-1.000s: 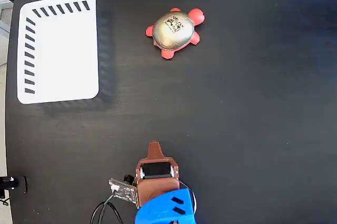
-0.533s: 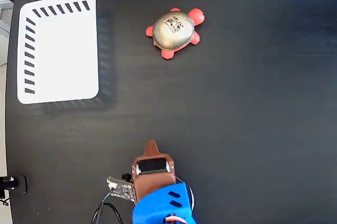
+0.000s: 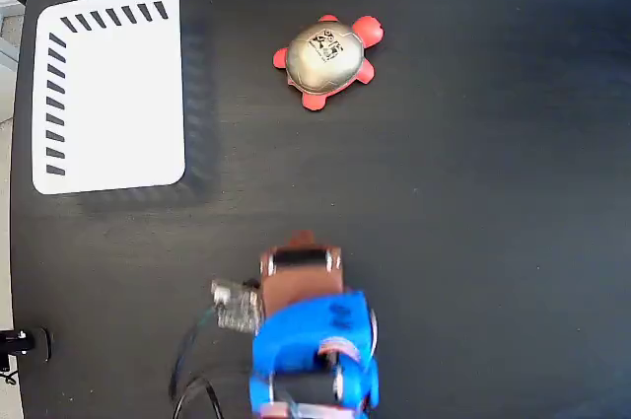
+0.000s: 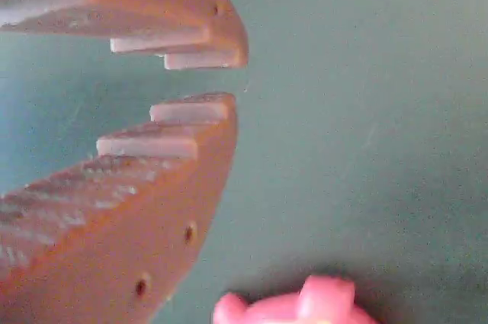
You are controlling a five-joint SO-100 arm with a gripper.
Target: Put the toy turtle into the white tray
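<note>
Fixed view: gripper (image 3: 301, 242) is hovering at 6 o'clock from the toy turtle (image 3: 328, 59) — jaws slightly parted, pinching nothing; white tray (image 3: 108, 89) is lying at 9.

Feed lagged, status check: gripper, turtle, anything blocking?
Gripper nearly closed, small gap at the tips, empty. Toy turtle on table, apart from white tray. Nothing between gripper and turtle.

In the fixed view, the white tray (image 3: 108, 90) lies at the top left of the table (image 3: 473, 242). The toy turtle (image 3: 327, 58) sits to its right, well apart from it. The gripper (image 3: 301, 242) is near the bottom, well below the turtle.
</note>
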